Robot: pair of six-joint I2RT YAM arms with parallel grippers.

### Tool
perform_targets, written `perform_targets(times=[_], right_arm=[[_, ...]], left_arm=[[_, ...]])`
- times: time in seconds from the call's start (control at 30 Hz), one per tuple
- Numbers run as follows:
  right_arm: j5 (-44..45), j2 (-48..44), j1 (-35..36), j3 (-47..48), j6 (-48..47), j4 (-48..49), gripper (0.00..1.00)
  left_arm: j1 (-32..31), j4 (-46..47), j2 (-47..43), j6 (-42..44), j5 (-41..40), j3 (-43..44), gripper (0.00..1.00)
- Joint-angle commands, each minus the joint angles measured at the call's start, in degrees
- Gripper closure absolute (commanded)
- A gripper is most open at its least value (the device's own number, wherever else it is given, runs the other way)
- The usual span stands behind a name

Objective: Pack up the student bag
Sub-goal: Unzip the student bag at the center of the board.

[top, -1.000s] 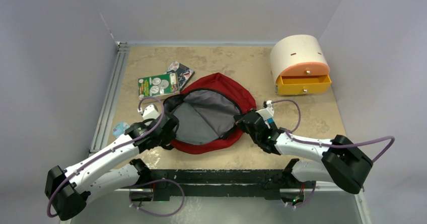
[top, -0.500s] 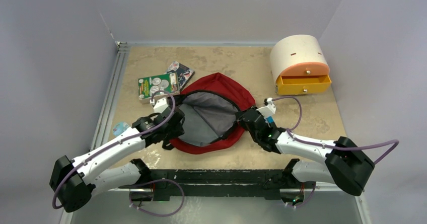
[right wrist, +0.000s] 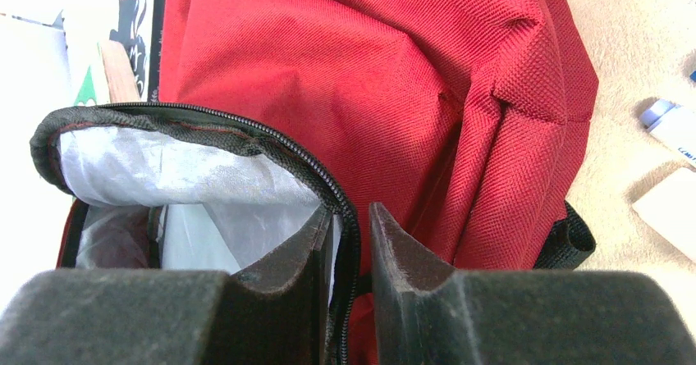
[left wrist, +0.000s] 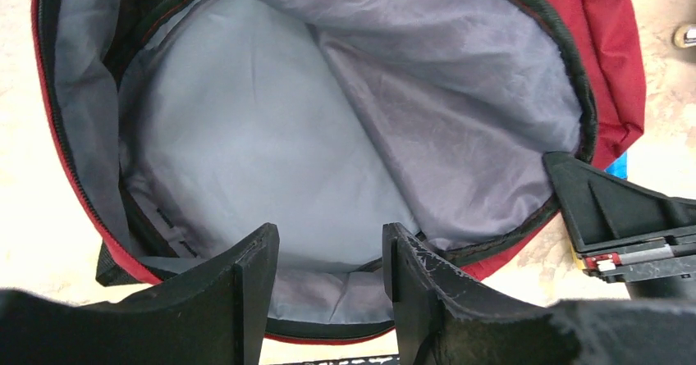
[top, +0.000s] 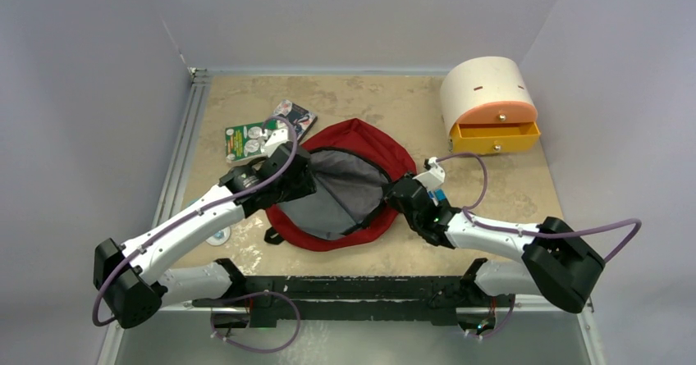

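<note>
The bag (top: 361, 139) is lying in the middle of the table (top: 369, 94). Its mouth is facing up and gaping wide. The grey inside is showing, and I am seeing nothing in it.

The right gripper (right wrist: 349, 217) is pinching the bag's zip edge (right wrist: 246, 139) on the right side. Its two fingers are nearly together, with the edge sitting between them. It is holding that side up so the mouth is open.

The left gripper (left wrist: 328, 242) is hanging over the left side of the mouth. Its fingers are partway apart and are holding nothing.

Two books (top: 258, 139) are lying flat on the table, just behind the bag's left side and near the left gripper.

I think the bag is now ready, and the step in hand is going to get the first thing to pack. For the next move, the left gripper is going to need to reach a book, grab it by one edge, and carry it over the mouth. The book is lying flat, so getting a finger under it looks tricky. The right gripper should be holding the edge up while this is happening.
</note>
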Motion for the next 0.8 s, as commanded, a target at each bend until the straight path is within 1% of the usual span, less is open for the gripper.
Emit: perform_targets(times=[0.0,0.07,0.17,0.3,0.4,0.57,0.77], right_arm=[[0.76,-0.03,-0.11,1.77,-1.15,2.00,0.76],[0.71,-0.16,-0.13,1.62,-1.23,2.18,0.76],[0.49,-0.25,-0.13,1.62,-1.28,2.28,0.77],[0.57,-0.87,-0.13,1.54,-1.39,2.10,0.78],[0.77,-1.19,-0.13,1.53,-1.88,1.74,0.78],[1.48,-1.75,-0.13,0.72,-1.86,1.57,0.78],[1.62,-2.53,-0.13,-0.46,-1.12,1.50,0.78]], left_arm=[[0.39,1.65,1.02,3.38,0.79,3.34,0.51],[0.47,4.41,1.81,5.16,1.91,2.45,0.52],[1.41,7.59,4.49,7.41,4.03,1.31,0.58],[5.13,12.86,9.65,11.00,8.79,0.27,0.67],[8.18,16.06,13.67,13.62,10.32,1.03,0.72],[12.20,19.27,20.76,16.27,11.08,5.29,0.76],[14.69,22.44,29.38,19.94,12.09,13.15,0.79]])
